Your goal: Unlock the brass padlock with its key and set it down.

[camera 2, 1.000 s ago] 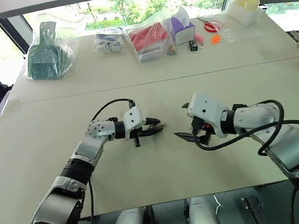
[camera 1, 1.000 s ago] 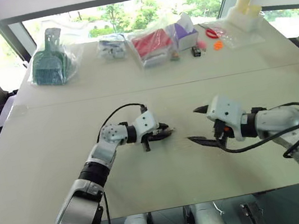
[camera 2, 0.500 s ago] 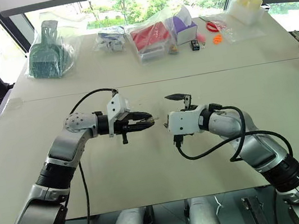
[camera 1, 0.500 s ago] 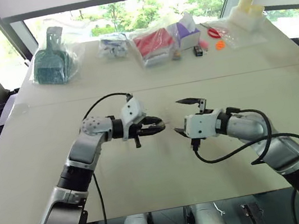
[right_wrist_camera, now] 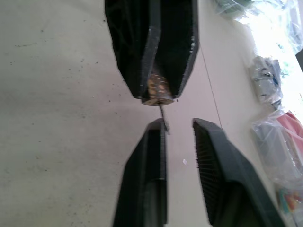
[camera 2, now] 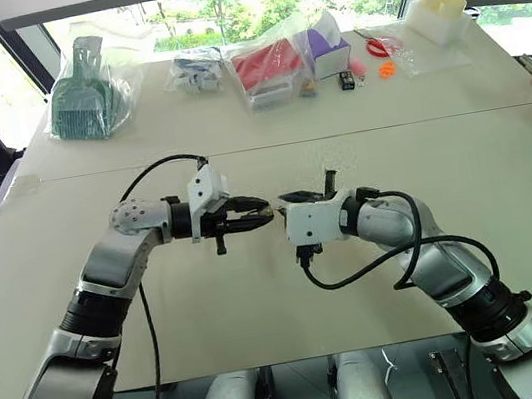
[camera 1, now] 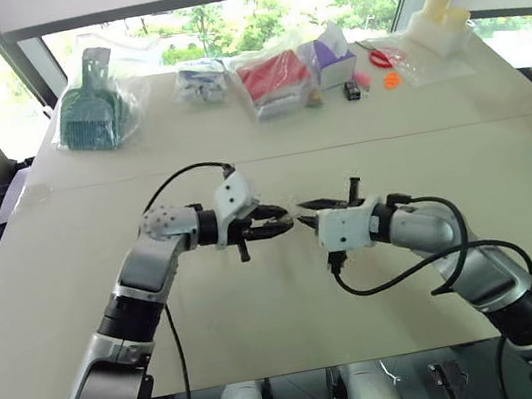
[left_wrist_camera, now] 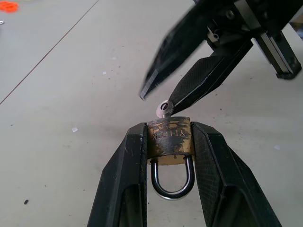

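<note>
While the wide, pale bench (camera 1: 83,320) is lying bare underneath, the left gripper (camera 1: 288,223) is holding the padlock (left_wrist_camera: 168,142) in the air over its middle, pinching the flat brass sides. The right gripper (right_wrist_camera: 179,125) is waiting just at three o'clock of it in the head views, its fingers standing a narrow gap apart, one tip touching the key (left_wrist_camera: 164,107) and not yet pinching it.

The padlock is looking light, hard and rigid, with smooth metal that is likely slipping easily, so the flat sides are offering the safest hold. Its long axis is running level along the left fingers: the shackle (left_wrist_camera: 172,182) is pointing to nine o'clock, back toward the wrist, and the keyhole end is facing three o'clock. The small, thin key is sticking out there, and only its flat round head is giving the right gripper something to turn.
</note>
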